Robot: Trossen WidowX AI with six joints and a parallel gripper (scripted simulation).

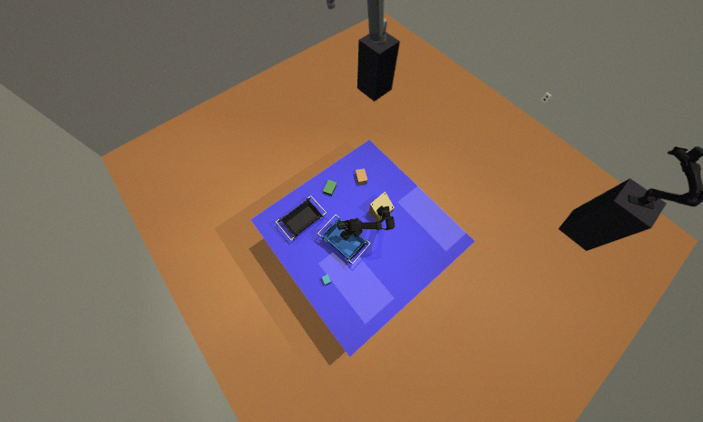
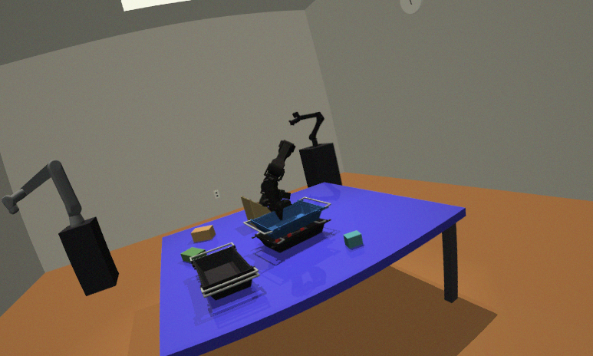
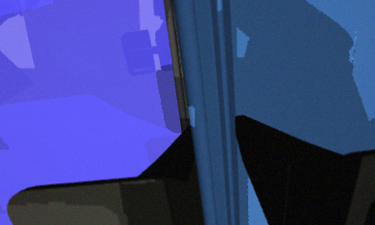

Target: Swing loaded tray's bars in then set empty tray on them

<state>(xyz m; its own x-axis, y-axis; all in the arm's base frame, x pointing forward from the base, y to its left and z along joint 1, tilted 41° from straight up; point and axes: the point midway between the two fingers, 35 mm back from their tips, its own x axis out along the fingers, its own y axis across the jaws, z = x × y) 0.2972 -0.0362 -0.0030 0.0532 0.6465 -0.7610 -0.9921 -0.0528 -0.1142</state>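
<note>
My gripper (image 1: 344,226) (image 2: 281,212) (image 3: 218,126) is shut on the long side wall of the empty blue tray (image 1: 346,245) (image 2: 277,222) (image 3: 297,73), one finger inside it and one outside. The blue tray hangs lengthwise right over the loaded black tray (image 2: 286,244), very close to its top. Small red blocks show in the gap between the two. I cannot tell whether the blue tray touches the loaded tray's wire bars, which it hides. The blue tray's own bars stick out past its ends.
A second, empty black tray (image 1: 301,217) (image 2: 223,270) stands left of the stack on the blue table (image 1: 396,272) (image 2: 377,221). Orange block (image 1: 361,175) (image 2: 202,232), green block (image 1: 329,186) (image 2: 191,254), teal block (image 1: 326,279) (image 2: 353,238) and a tan box (image 1: 381,203) (image 2: 249,206) lie around. Other arms stand on black pedestals off the table.
</note>
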